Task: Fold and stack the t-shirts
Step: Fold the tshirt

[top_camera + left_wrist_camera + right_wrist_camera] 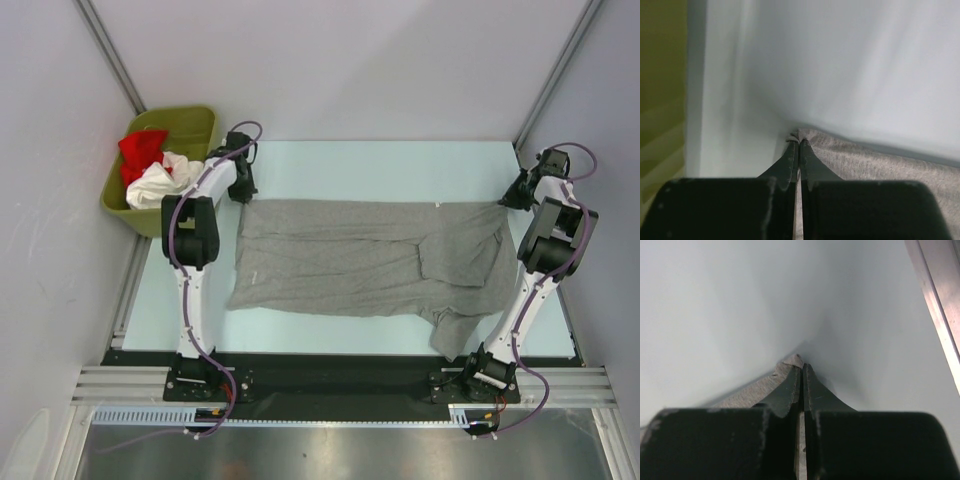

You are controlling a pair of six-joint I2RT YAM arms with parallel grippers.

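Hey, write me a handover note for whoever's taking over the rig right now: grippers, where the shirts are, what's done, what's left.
Left gripper: shut on the far left corner of the grey t-shirt.
Right gripper: shut on its far right corner.
Grey shirt: spread wide across the table, rumpled at the right end.
Red t-shirt and white t-shirt: bunched in the olive bin at the far left.
Done: grey shirt laid out and gripped. No stack yet.
Left: fold the grey one, then fetch, fold and stack the other two.
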